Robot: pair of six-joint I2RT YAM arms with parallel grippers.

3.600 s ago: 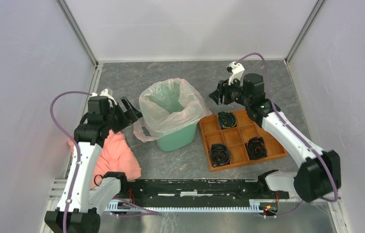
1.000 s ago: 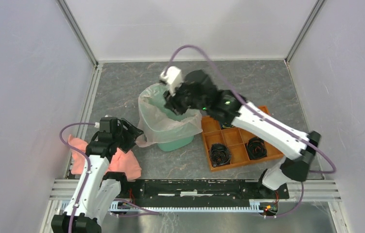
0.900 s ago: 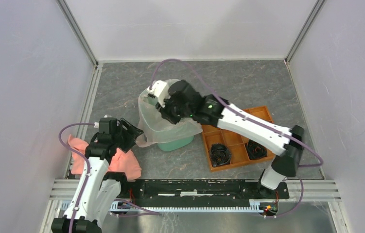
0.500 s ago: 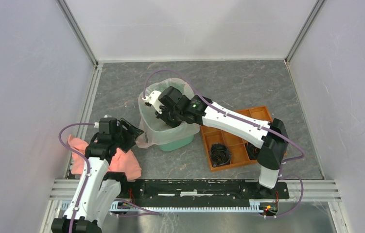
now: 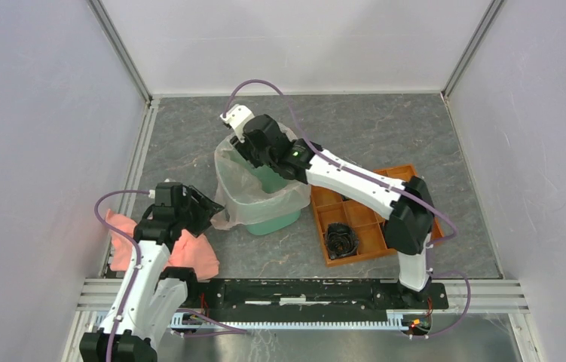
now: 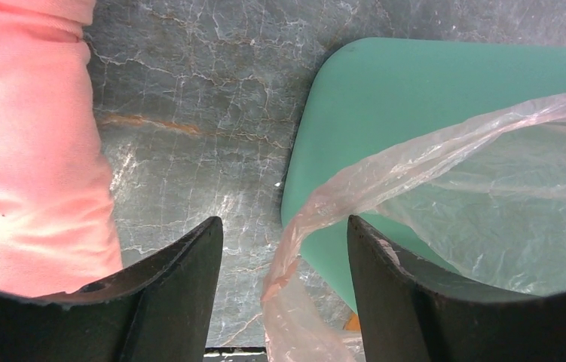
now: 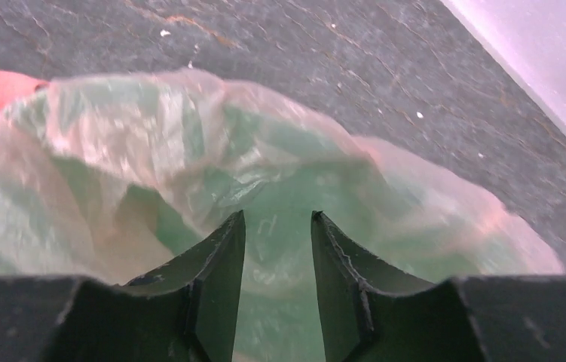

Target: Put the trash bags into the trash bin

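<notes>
trash bags point(image 5: 228, 185) look pretty much in. From the top cam the film lines the trash bin point(image 5: 276, 220) and folds out over its rim. The right end effector point(image 5: 253, 147) was down inside the bin half a second ago, and now it's up at the far-left rim. Tucking done?

> Probably close, but that arm covers the bin's inside, so how deep the film sits is anyone's guess. It also crosses the orange tray point(image 5: 374, 237). The left end effector point(image 5: 203, 207) has backed off toward the pink cloth point(image 5: 189, 253) over the last few seconds.

Left wrist cam?

> Fingers spread wide, pinching nothing. A loose strap of film dangles just ahead of the gap, beside the bin wall, with its bottom end cut off by the frame.

And the right wrist cam?

> Fingers a bit apart, empty, aimed at the bag's open mouth. It's blurry, so the wrinkles are hard to read.
</notes>
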